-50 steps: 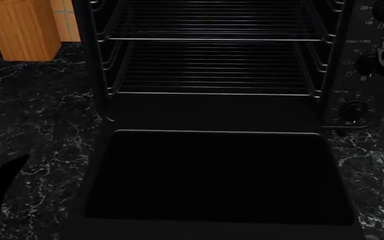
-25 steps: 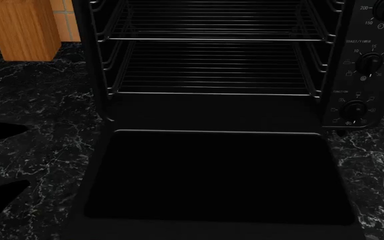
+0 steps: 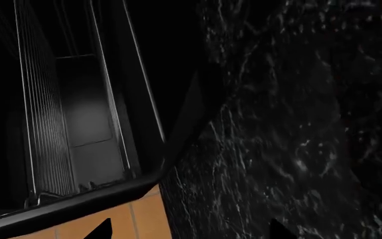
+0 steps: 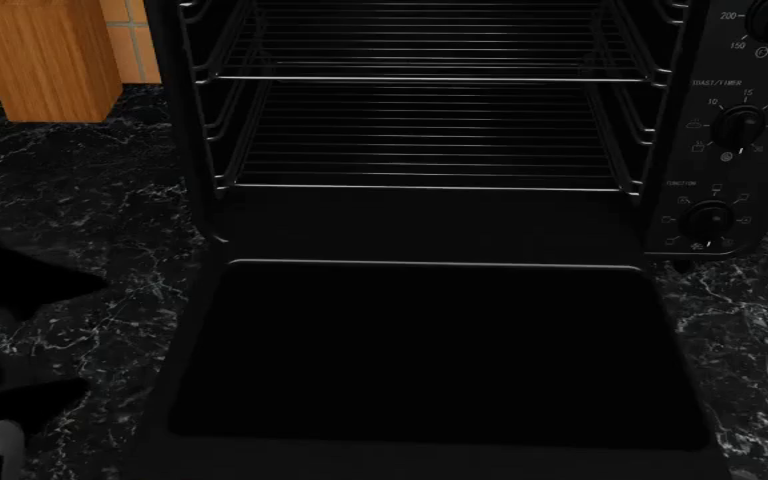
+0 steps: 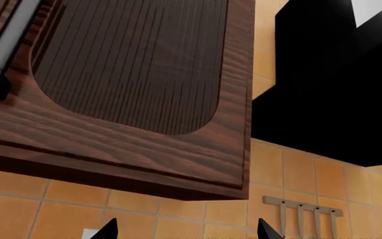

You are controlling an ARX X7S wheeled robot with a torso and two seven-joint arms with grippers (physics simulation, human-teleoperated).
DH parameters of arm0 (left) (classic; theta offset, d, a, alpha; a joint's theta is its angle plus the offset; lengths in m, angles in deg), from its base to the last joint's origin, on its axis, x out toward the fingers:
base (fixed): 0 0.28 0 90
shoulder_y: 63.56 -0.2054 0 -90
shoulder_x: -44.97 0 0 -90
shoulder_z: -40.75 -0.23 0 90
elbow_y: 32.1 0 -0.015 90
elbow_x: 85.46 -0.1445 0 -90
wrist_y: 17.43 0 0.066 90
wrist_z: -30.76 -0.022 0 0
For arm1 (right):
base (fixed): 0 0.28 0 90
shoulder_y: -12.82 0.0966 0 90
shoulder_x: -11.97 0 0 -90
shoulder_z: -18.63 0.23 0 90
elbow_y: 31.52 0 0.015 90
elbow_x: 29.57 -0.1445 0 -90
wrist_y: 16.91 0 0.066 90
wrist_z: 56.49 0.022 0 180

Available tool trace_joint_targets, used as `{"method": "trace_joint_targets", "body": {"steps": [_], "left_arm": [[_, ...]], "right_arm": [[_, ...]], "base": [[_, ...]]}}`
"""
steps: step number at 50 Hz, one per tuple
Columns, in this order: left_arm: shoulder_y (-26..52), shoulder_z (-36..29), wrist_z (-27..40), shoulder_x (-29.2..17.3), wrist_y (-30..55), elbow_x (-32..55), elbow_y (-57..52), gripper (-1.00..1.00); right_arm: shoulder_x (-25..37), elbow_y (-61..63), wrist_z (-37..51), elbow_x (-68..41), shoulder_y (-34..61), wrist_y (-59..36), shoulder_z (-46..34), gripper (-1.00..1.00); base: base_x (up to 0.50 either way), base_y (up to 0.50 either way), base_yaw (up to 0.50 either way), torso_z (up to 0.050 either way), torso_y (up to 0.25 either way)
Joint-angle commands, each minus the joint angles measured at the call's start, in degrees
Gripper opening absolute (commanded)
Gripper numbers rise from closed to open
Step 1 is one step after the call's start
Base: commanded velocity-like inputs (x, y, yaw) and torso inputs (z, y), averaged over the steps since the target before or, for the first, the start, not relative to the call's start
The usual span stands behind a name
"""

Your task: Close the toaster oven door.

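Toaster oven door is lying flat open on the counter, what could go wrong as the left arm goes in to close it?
The toaster oven door lies flat with little visible gap above the dark marble counter, so the left gripper, off its left edge, may struggle to get under it and could scrape the counter. Black door on black stone gives poor contrast, so its edge is easily misjudged. The right gripper faces a wall cabinet, too far to help.

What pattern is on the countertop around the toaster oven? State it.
Black marble with fine white veining on the countertop; the head view shows it best.
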Motion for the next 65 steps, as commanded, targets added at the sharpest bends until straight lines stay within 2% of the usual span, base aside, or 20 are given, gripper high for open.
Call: {"method": "trace_joint_targets", "body": {"steps": [1, 9, 33, 52, 65], "left_arm": [[3.22, -2.26, 0.6, 3.48, -2.2, -1.97, 5.41, 1.0], [5.59, -4.11, 1.55, 6.13, -4.01, -3.81, 9.61, 1.0], [6.24, -6.91, 2.0, 8.29, -8.87, -3.62, 10.32, 1.0], [10.46, -10.14, 13.33, 9.54, -22.77, -7.61, 17.2, 1.0], [11.27, -9.95, 24.09, 11.2, -24.24, -9.2, 19.51, 1.0]], "right_arm": [[1.16, -0.07, 1.84, -2.46, -0.99, 0.57, 1.05, 1.0], [1.95, -0.63, 2.69, -3.11, -1.72, 1.81, 0.89, 1.0], [4.09, -0.66, 5.39, -7.57, -2.61, 2.38, 3.39, 1.0], [5.55, -0.87, 7.8, -10.74, -2.86, 2.89, 4.06, 1.0], [6.6, -1.11, 9.68, -13.03, -2.44, 3.09, 4.09, 1.0]], "base": [[0.0, 0.0, 0.0, 0.0, 0.0], [0.0, 0.0, 0.0, 0.0, 0.0], [0.0, 0.0, 0.0, 0.0, 0.0], [0.0, 0.0, 0.0, 0.0, 0.0], [0.0, 0.0, 0.0, 0.0, 0.0]]}}
